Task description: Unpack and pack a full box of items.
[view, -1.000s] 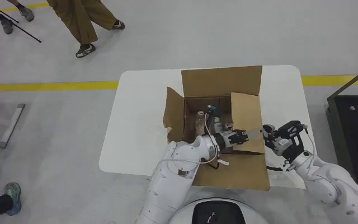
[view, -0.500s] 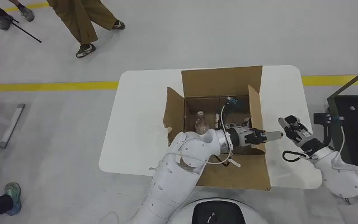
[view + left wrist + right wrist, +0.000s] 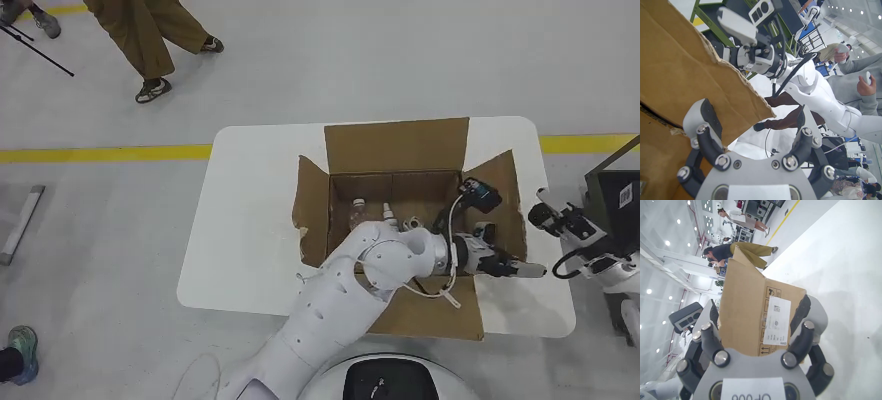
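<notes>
Left arm [image 3: 385, 262] bent at the elbow, forearm stretched sideways toward the robot's right. Left gripper [image 3: 755, 113] has its fingers spread wide. Right arm [image 3: 610, 272] is pulled back to the far right, and right gripper [image 3: 759, 305] also has its fingers spread wide, gripping nothing.

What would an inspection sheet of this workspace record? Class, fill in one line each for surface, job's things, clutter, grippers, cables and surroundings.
Surface: white rounded table, with the box standing on it.
Job's things: brown cardboard box, flaps open; small clear bottles upright inside.
Clutter: nothing seen.
Grippers: left gripper open, corner of the box's right flap between its fingers; right gripper open, apart from the box.
Cables: white cable looped above the left wrist.
Surroundings: grey floor with yellow line; green metal rack.
</notes>
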